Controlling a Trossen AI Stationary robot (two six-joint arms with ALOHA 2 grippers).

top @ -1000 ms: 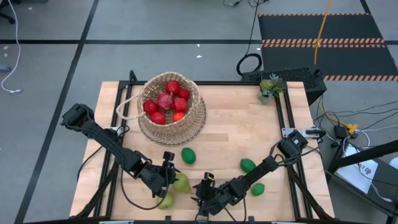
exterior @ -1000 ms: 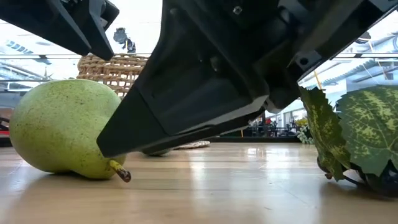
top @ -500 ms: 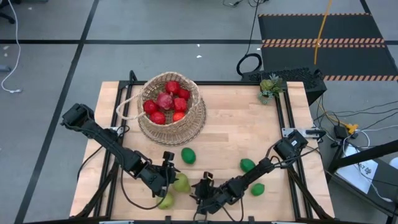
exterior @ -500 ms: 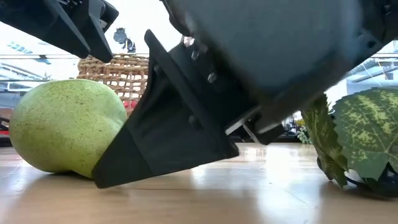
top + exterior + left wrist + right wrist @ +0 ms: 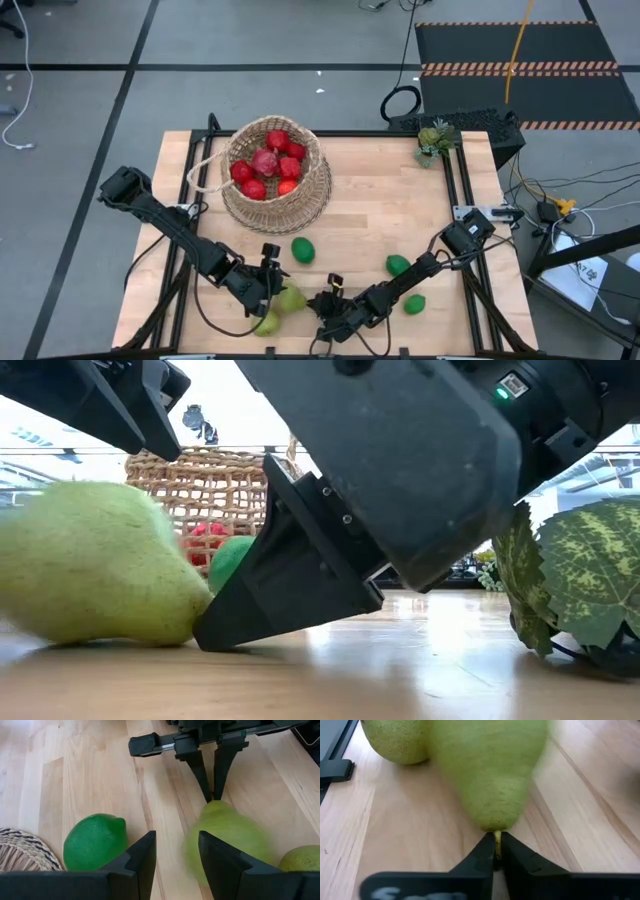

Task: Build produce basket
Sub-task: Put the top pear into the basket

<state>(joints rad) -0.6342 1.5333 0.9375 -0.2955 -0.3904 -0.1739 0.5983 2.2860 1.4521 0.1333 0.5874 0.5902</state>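
Observation:
The wicker basket (image 5: pixel 275 180) stands at the table's far left with red fruits (image 5: pixel 268 163) in it. Two yellow-green pears lie on their sides near the front edge: one (image 5: pixel 292 297) between my grippers, the other (image 5: pixel 268 322) nearer the edge. My right gripper (image 5: pixel 322 303) is shut at the first pear's stem end (image 5: pixel 492 775). My left gripper (image 5: pixel 176 852) hovers open just left of that pear, nothing between its fingers. A green lime (image 5: pixel 95 841) lies beside it. My right gripper pinches the pear's thin stem (image 5: pixel 497 836) between its two fingertips, at the pear's narrow end. The fingers come slanting down from the table's right, in line with the pear's length. The pear lies on its side on the table and shows blurred.
Two more limes (image 5: pixel 398 265) (image 5: pixel 413 304) lie on either side of my right arm. A small potted plant (image 5: pixel 435 140) stands at the far right corner. Green mottled leaves (image 5: pixel 580 575) show at the right of the low view. Bare wood lies between basket and limes.
My right gripper's fingertips have come down to the pear's stem and taken hold of it. The pear, sharp and still before, now shows blurred and has shifted a little on the table. My left gripper has kept still.

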